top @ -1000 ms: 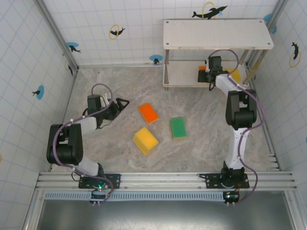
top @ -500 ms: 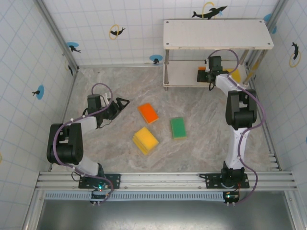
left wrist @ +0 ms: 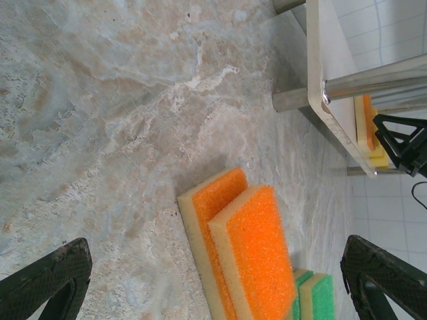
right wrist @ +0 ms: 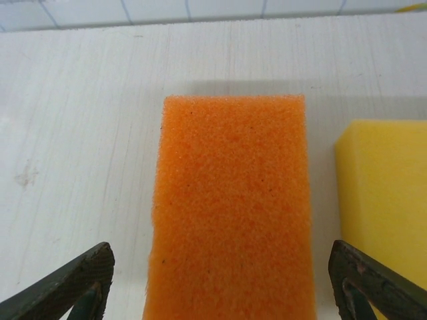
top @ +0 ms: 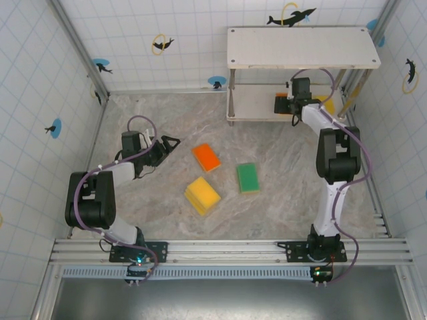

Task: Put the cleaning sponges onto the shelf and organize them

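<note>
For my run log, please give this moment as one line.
right jaws open around orange sponge on lower shelf | left jaws open | more sponges on table

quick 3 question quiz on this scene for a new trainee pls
1. True or false: the right end effector is shut on the orange sponge on the shelf.
2. What lies beside that sponge on the same board? A) a green sponge B) a yellow sponge C) a bottle
3. Name the colour of the sponges lying on the table nearest the left end effector.
Key: 1 false, it is open; 2 B; 3 orange.
</note>
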